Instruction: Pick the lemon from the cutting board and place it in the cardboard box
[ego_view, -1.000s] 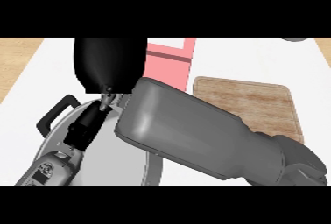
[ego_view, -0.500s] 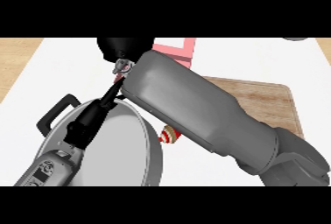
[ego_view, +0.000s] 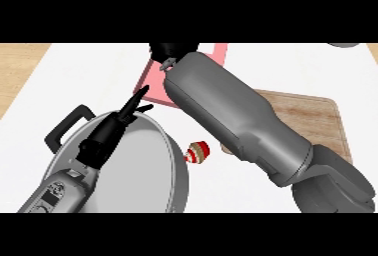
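Grey right forearm runs diagonally across the worktop, right hand at the far end over a pink box-like thing — presumably the cardboard box, though it reads pink, not brown. Only the base of that hand shows, so I cannot tell whether its fingers are closed on anything. Lemon isn't visible anywhere: not on the cutting board, which shows bare wood where the arm doesn't cover it; my guess is it's in the right hand, unconfirmed. Left hand lies over the big open pot, fingers straight, holding nothing. Risks as I judge them: release can't be verified from this angle since the arm blocks the box, so the lemon could land on the rim or beside it and roll off; pulling the arm back could sweep the small red-and-white striped object sitting just beside the pot. Count: one board, one pink box, one pot, one striped object, two hands, zero lemons in sight.
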